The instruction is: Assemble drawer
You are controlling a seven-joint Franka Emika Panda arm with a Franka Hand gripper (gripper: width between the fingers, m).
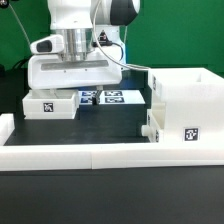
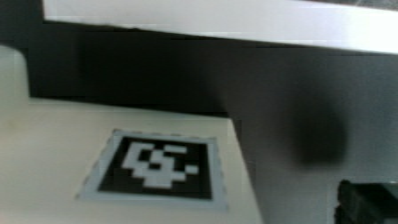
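The arm (image 1: 76,16) reaches straight down, its fingers (image 2: 368,203) mostly hidden.

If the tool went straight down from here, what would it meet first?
Most likely the small shallow white plastic tray with the black-and-white tag, directly under the tool; the remaining gap is unclear.

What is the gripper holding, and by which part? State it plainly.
Nothing. The gripper is down at the tray on the exterior view's left, but its jaws are open.
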